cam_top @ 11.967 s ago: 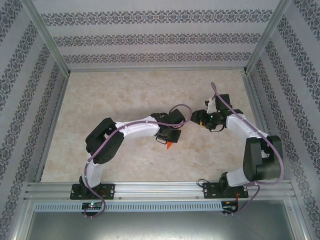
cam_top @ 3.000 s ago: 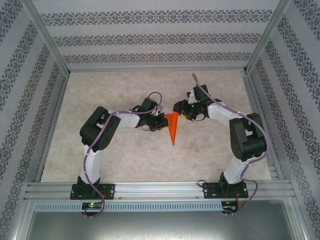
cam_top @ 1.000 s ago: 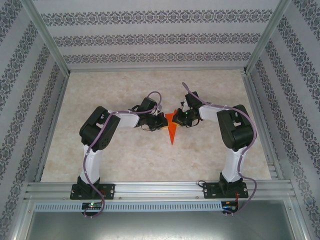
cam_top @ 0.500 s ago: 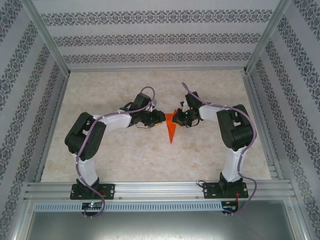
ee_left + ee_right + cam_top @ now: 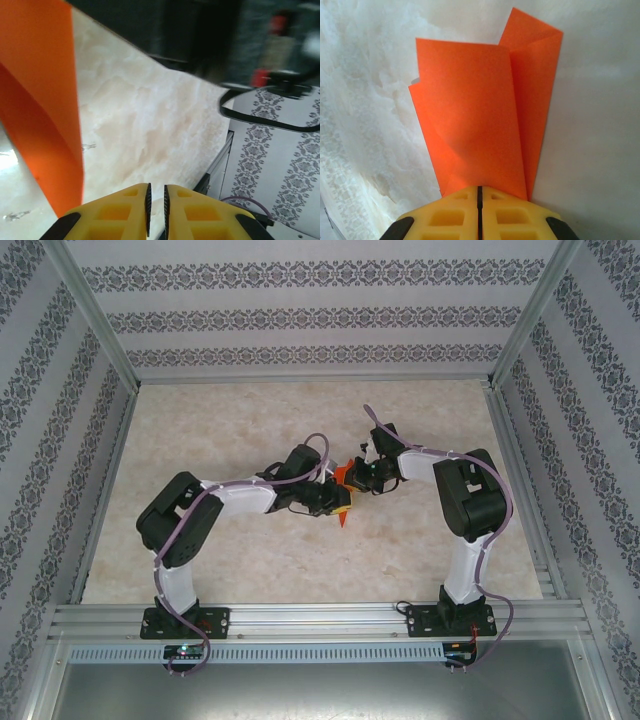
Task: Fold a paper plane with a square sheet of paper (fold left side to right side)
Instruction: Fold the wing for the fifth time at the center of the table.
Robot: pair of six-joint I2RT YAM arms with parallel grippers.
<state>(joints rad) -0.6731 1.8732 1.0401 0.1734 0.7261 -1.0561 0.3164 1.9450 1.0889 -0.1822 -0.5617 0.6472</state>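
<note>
Though thin, crisply creased paper plane [image 5: 480,115]

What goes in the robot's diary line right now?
orange paper: folded, on table | left gripper: slightly open, empty, beside paper | right gripper: shut, tips on paper

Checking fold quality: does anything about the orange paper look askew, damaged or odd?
On the paper plane the layers do not line up: in the right wrist view one flap juts past the top right, and the left edge is stepped. The right gripper is shut at its near end. No tear shows.
</note>
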